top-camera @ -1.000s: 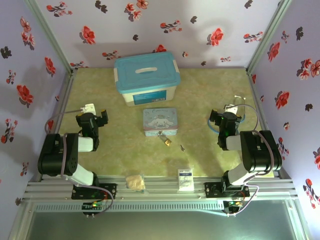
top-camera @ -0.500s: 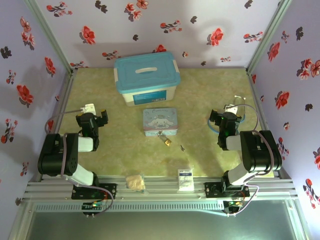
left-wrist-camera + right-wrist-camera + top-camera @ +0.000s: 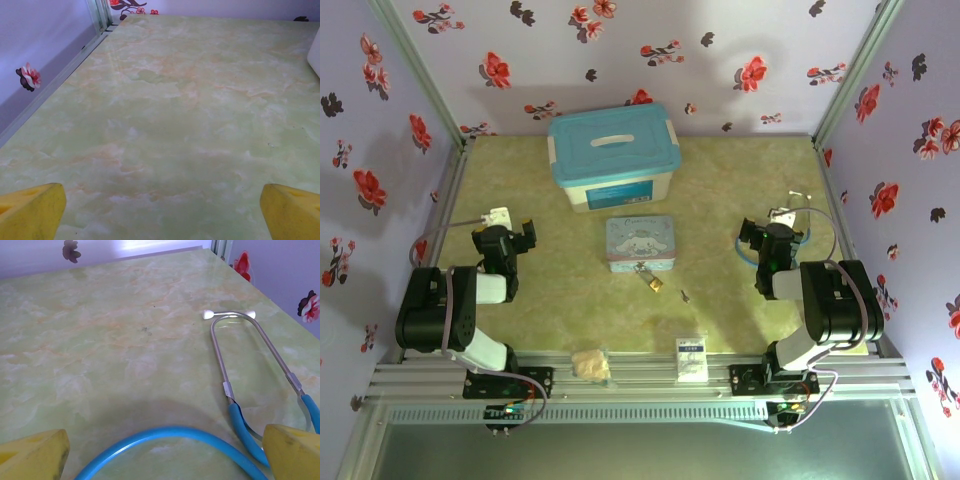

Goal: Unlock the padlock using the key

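Brass-gold little padlock (image 3: 654, 283) sits mid-frame, thin dark-grey metal key (image 3: 685, 296) just lower right. The left end effector (image 3: 505, 231) and right end effector (image 3: 767, 230) gape empty; the right is nearer, key toward its lower left

The green marbled bench (image 3: 720, 180) carries a blue-lidded storage box (image 3: 613, 160) at the back, a pale blue tin (image 3: 640, 243) before it, the padlock (image 3: 653, 282) just beside the tin — the key (image 3: 685, 296) nearby — a stethoscope (image 3: 235, 415) at right, a tan packet (image 3: 590, 364) and white box (image 3: 691, 358) at its near edge.
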